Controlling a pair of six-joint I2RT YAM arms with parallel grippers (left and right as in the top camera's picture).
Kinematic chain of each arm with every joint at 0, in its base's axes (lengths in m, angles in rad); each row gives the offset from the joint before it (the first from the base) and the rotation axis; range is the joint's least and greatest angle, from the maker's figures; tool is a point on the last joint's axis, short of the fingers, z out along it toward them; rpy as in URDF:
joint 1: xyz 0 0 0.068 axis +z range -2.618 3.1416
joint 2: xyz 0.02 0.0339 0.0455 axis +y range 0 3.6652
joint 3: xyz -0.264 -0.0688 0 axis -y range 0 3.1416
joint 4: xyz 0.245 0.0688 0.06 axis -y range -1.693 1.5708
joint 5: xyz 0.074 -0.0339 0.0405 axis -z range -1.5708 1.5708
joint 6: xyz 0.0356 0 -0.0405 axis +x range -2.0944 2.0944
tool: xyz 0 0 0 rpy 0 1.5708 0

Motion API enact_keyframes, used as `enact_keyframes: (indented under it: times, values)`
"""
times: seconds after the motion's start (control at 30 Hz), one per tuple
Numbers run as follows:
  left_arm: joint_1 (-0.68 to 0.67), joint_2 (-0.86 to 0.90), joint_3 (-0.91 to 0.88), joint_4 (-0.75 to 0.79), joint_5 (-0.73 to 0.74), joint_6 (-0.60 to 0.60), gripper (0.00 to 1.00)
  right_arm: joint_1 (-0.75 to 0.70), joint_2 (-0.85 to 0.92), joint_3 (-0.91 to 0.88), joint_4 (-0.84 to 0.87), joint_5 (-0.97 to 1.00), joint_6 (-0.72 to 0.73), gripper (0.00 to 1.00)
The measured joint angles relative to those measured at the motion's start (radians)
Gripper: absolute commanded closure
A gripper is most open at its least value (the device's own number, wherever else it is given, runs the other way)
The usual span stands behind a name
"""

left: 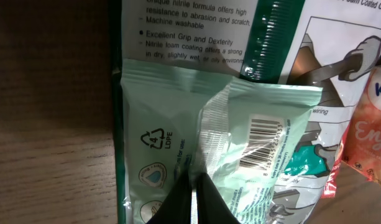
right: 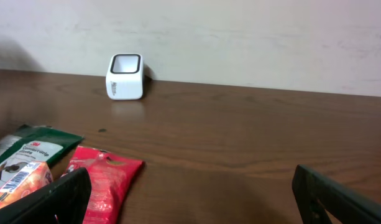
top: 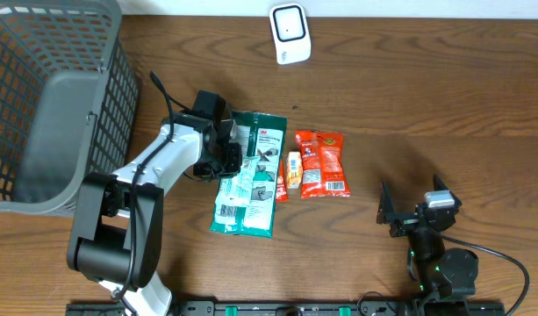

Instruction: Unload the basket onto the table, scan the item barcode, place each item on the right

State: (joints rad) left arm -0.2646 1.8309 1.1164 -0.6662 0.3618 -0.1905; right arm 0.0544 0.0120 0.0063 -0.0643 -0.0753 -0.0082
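Left gripper [top: 228, 160]: fingers pressed together, pinching the film of the pale green packet [top: 244, 200], which lies on the green glove package with its long axis 12 to 6 o'clock. Scanner [top: 290, 33] bears 1 o'clock from this gripper. Right gripper [top: 409, 209]: spread, empty, farther off.

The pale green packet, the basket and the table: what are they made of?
Packet: thin glossy plastic film; it crinkles, shines, and bears an LDPE recycling mark. Basket: grey matte mesh, probably plastic, possibly coated wire. Table: brown wood grain, satin; solid wood or laminate, cannot tell.
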Motion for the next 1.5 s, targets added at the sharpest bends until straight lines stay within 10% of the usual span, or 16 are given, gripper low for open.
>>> enact_keyframes:
  times: [0.47,1.03,1.5]
  values:
    - [0.000,-0.257,-0.003,0.033,-0.002,-0.047,0.93,0.000,0.000,0.000,0.000,0.000,0.000,0.01]
    - [0.000,0.024,-0.006,0.153,-0.047,-0.094,0.93,0.000,0.000,0.000,0.000,0.000,0.000,0.01]
    - [0.001,-0.178,-0.004,0.112,-0.050,-0.127,0.93,0.000,0.000,0.000,0.000,0.000,0.000,0.01]
